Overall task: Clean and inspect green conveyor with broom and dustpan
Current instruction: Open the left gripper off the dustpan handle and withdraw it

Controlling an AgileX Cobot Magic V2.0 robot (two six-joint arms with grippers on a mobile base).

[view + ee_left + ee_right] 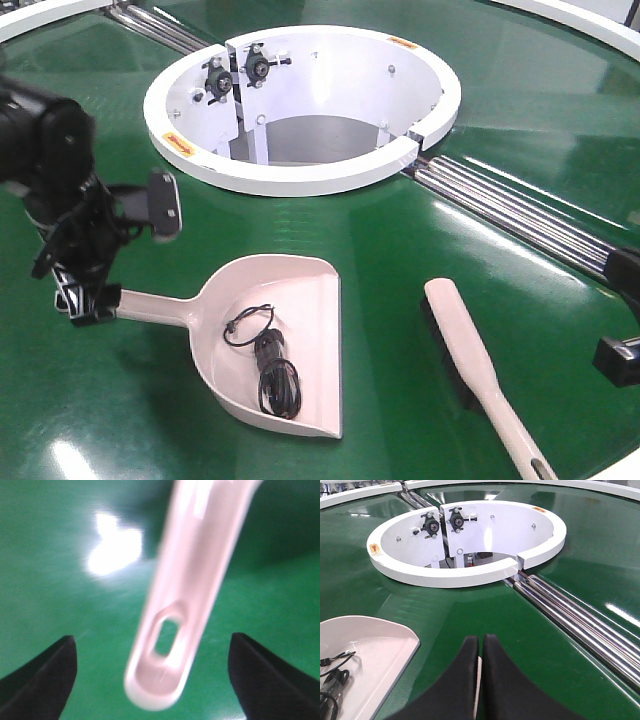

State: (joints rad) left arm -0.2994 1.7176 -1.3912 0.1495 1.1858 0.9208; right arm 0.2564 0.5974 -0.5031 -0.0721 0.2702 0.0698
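Left gripper (150,680), jaws spread, straddles the pale pink plastic dustpan's (275,340) slotted handle, in motion just above it; right gripper (480,647) rests pressed together above the glossy green conveyor (485,615).

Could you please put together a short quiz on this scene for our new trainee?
1. True or false: the broom lies inside the dustpan.
2. What is in the dustpan? A) a black cable B) crumpled paper C) nothing
3. Fill in: on the left gripper, the fingers on either side of the dustpan handle are ___ (open/shut).

Key: 1 false, it lies on the belt beside the dustpan; 2 A; 3 open.
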